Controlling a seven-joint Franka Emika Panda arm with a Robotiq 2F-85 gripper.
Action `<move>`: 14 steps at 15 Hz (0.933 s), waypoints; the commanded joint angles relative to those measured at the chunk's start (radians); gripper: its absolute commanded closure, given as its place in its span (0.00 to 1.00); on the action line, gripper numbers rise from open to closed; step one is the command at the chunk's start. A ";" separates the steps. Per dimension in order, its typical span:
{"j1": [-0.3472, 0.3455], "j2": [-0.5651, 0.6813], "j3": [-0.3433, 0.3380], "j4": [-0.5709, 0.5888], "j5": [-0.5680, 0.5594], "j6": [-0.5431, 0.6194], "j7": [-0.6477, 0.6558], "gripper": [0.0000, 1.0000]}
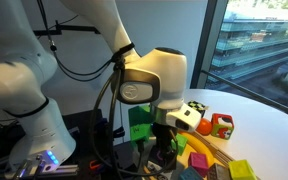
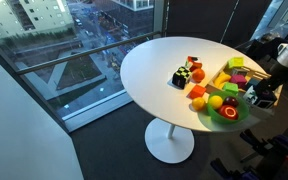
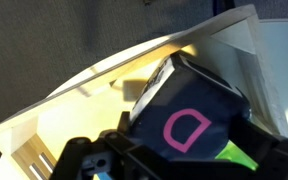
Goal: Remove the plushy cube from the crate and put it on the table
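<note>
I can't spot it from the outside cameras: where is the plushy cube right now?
In the wrist view, the plushy cube sits tilted between the fingers of the gripper, with the crate right behind it.

The plushy cube (image 3: 189, 112) sits between the open fingers of your gripper (image 3: 181, 150), over the crate (image 3: 74, 118), which rests near the edge of the table (image 2: 144, 68).

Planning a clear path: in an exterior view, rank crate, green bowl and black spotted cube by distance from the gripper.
1. Crate, right at the gripper.
2. Green bowl, beside the crate.
3. Black spotted cube, beyond the crate's far end.
</note>
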 commanded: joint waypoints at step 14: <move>0.004 -0.008 0.002 0.138 -0.032 -0.184 0.074 0.97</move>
